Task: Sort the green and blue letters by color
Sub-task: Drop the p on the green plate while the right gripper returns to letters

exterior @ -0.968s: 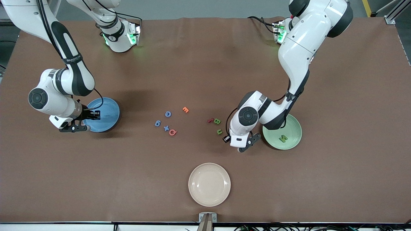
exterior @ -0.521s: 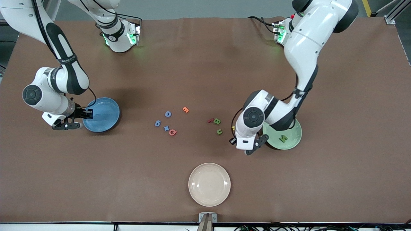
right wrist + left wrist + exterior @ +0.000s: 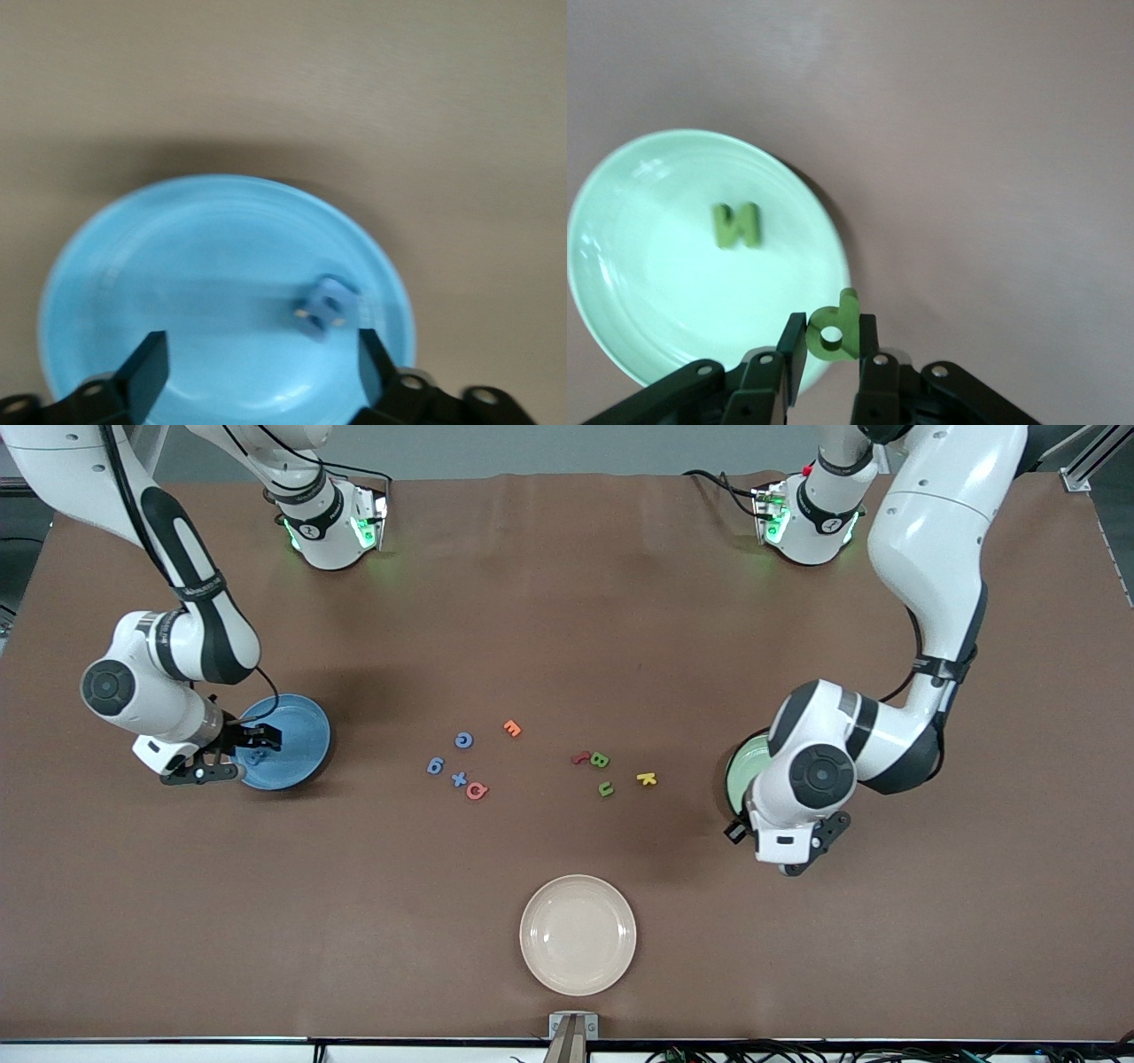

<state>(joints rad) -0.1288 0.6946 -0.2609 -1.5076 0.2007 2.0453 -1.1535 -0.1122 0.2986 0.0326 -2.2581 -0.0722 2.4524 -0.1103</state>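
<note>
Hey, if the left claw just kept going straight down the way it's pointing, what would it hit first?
Most likely the rim of the green plate. The left claw, shut on a green letter, points down right at that plate's edge, so the letter would touch first; depth is unclear, so it might just clip the table.

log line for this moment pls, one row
left gripper: shut on small green letter d, over rim of pale green plate | right gripper: open over round blue plate, small blue letter released into it
</note>
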